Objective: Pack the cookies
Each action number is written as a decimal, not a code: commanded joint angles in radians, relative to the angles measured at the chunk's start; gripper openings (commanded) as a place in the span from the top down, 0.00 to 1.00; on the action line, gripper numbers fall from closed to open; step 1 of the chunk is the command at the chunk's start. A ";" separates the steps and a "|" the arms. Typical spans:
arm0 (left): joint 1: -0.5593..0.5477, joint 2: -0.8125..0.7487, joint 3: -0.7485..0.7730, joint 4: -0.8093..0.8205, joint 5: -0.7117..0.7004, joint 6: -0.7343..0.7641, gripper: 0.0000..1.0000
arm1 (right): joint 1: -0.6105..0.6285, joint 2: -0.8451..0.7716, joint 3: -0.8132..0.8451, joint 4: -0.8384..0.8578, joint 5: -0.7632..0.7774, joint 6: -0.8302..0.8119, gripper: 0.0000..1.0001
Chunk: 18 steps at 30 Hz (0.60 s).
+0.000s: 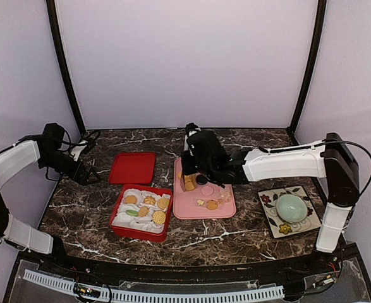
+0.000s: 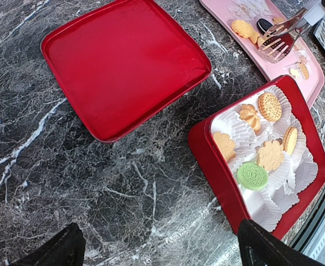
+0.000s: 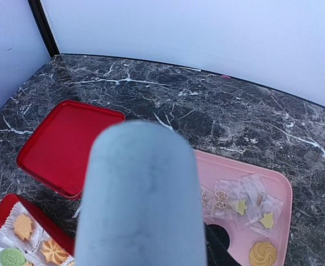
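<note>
Over the pink tray (image 1: 228,211), the right tool (image 1: 194,174) appears clamped on a pair of tongs (image 2: 278,37) — its jaws are hidden behind a blurred pale handle in the wrist view. The slotted tips are poised just beside a black cookie (image 2: 263,25) and the yellow cookies (image 2: 242,27) at the tray's far end. More lie at the near end, some in clear wrappers (image 3: 237,202). Six cookies (image 2: 270,155) sit in paper cups in the red box (image 1: 138,232), just left of the tray, so the carry runs leftward and toward the bases — only the box wall stands between. The left tool (image 2: 162,252), fingers spread wide and holding nothing, hangs well apart over the surface (image 2: 123,183) by the lid (image 2: 123,61). The two arms are about equally near the box.
</note>
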 commanded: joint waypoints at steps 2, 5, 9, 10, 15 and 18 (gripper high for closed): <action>0.006 -0.016 0.014 -0.024 0.012 -0.003 0.01 | -0.008 -0.008 0.026 -0.006 0.028 -0.007 0.59; 0.006 -0.018 0.013 -0.024 0.012 -0.004 0.01 | -0.024 -0.001 0.032 -0.011 0.027 -0.010 0.59; 0.006 -0.018 0.016 -0.022 0.013 -0.003 0.01 | -0.029 0.011 0.031 -0.014 0.019 -0.020 0.59; 0.007 -0.018 0.017 -0.023 0.014 -0.003 0.01 | -0.029 0.016 0.030 -0.016 0.016 -0.020 0.59; 0.006 -0.015 0.024 -0.027 0.016 -0.004 0.01 | -0.021 0.035 0.003 -0.005 -0.005 0.003 0.59; 0.006 -0.017 0.026 -0.028 0.014 -0.002 0.01 | -0.012 0.041 -0.004 -0.001 -0.006 0.003 0.59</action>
